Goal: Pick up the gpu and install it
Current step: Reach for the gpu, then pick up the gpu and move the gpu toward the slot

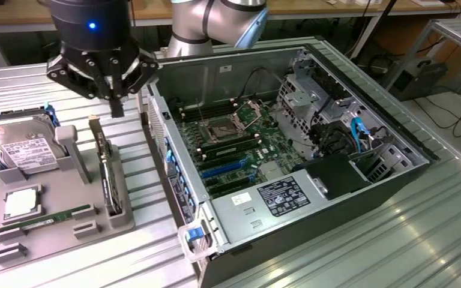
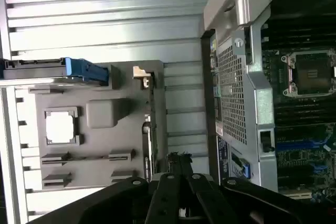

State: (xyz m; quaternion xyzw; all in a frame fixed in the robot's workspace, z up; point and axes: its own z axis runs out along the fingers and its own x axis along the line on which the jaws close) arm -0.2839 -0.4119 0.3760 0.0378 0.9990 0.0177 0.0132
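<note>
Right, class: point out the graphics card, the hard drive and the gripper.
graphics card (image 1: 106,175): exterior view, on its dark upper edge.
hard drive (image 1: 27,151): exterior view, on its white label.
gripper (image 1: 117,110): exterior view, at its shut fingertips.

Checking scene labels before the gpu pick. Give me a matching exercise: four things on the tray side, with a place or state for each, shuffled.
Things:
1. gpu
2. hard drive
3. RAM stick
4. gripper

Places or states:
a. green, lies flat in the grey tray
b. shut, hangs over the tray
c. stands on edge in a tray slot
d. leans in a holder, label showing

Pairs: 1-c, 2-d, 3-a, 4-b
</note>
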